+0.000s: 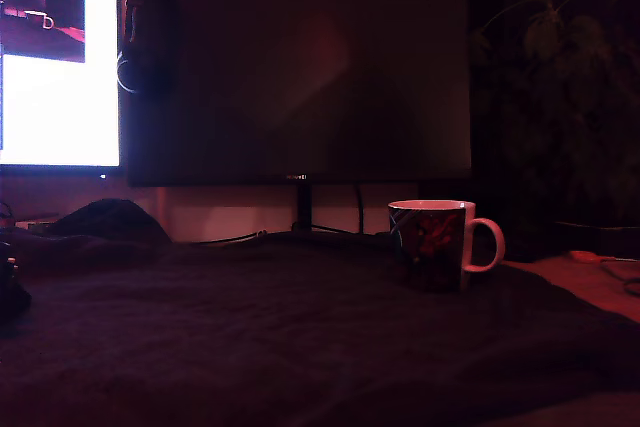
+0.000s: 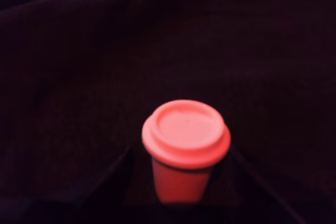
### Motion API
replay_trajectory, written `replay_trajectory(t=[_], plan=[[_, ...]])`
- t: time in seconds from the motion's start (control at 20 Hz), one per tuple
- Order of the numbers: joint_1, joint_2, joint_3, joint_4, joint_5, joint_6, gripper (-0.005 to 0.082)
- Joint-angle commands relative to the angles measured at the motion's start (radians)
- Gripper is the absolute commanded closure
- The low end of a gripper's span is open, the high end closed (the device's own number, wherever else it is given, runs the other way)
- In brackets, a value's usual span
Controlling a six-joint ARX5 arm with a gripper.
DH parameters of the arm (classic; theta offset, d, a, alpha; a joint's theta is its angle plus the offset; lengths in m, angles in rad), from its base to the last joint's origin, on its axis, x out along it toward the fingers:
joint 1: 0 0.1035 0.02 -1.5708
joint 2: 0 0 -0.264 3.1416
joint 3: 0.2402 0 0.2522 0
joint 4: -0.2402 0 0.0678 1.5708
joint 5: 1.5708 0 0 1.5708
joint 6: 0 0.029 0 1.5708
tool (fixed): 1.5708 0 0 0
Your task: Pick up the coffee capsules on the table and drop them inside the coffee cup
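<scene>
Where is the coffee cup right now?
The coffee cup stands on the dark table, toward the exterior view's right, just below the big dark monitor's right corner, handle pointing right.

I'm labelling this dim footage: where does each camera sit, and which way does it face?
Exterior view: low, near table height, looking across the dark cloth at the coffee cup and two monitors; no robot part clearly shows.
Wrist view: on the arm, looking down at a pinkish coffee capsule close in, rim toward the camera; dark shapes flanking it may be the fingers.
Shared: only the cloth.
</scene>
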Motion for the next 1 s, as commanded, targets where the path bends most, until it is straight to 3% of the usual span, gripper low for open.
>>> replay_trajectory(t=[0.0, 0.1, 0.45, 0.65, 0.85, 0.95], plan=[[0.004, 0.016, 0.006, 0.0, 0.006, 0.014, 0.0242], [0.004, 0.016, 0.007, -0.002, 0.018, 0.017, 0.0253], [0.004, 0.016, 0.015, -0.008, 0.019, 0.016, 0.046], [0.004, 0.016, 0.017, -0.007, 0.018, 0.012, 0.0472], [0.004, 0.016, 0.017, -0.006, 0.016, 0.012, 0.0614], [0.003, 0.016, 0.017, 0.002, 0.02, 0.011, 0.0624]])
